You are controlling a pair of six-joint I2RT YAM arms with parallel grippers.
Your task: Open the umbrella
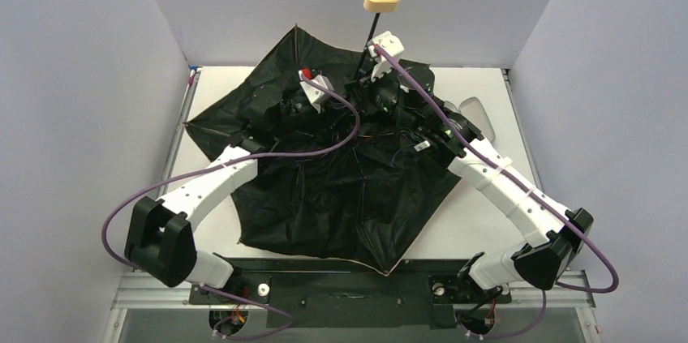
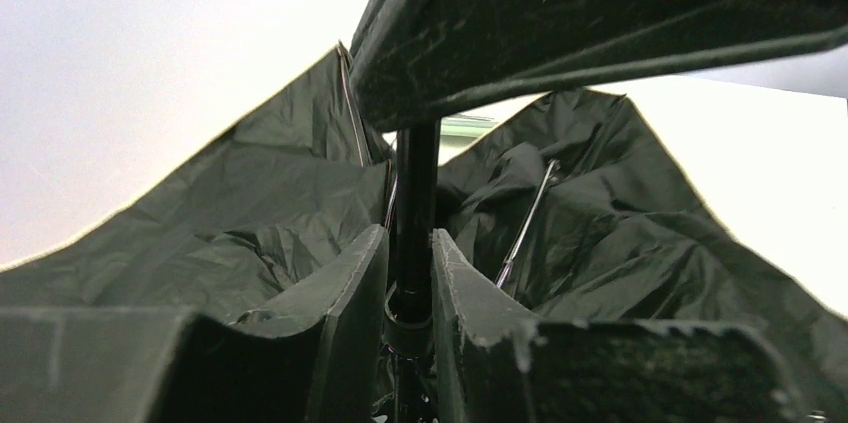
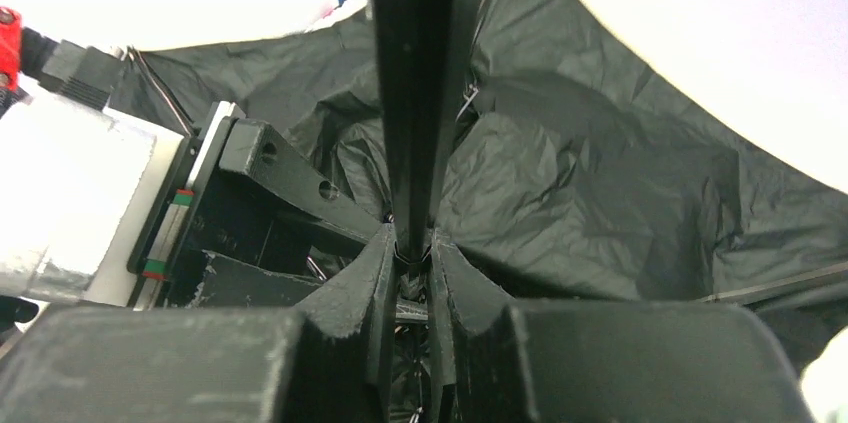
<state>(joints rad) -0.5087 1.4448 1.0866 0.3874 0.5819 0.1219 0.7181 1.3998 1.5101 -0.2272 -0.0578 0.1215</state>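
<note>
Got the umbrella [image 1: 341,197] spread across the desk [image 1: 479,225], black lining up, fabric slack and wrinkled, tan edge showing along the near rim. See the thin black shaft [image 1: 371,35] rising from the canopy centre toward the back wall, beige handle knob [image 1: 380,1] at its far end. Have the left gripper [image 2: 408,241] slightly open around the shaft, one finger on each side. Have the right gripper [image 3: 412,241] pinched tight on the shaft, just beside the left one. Spot a pale oval case [image 1: 480,113] on the desk at the right, behind the right arm.
</note>
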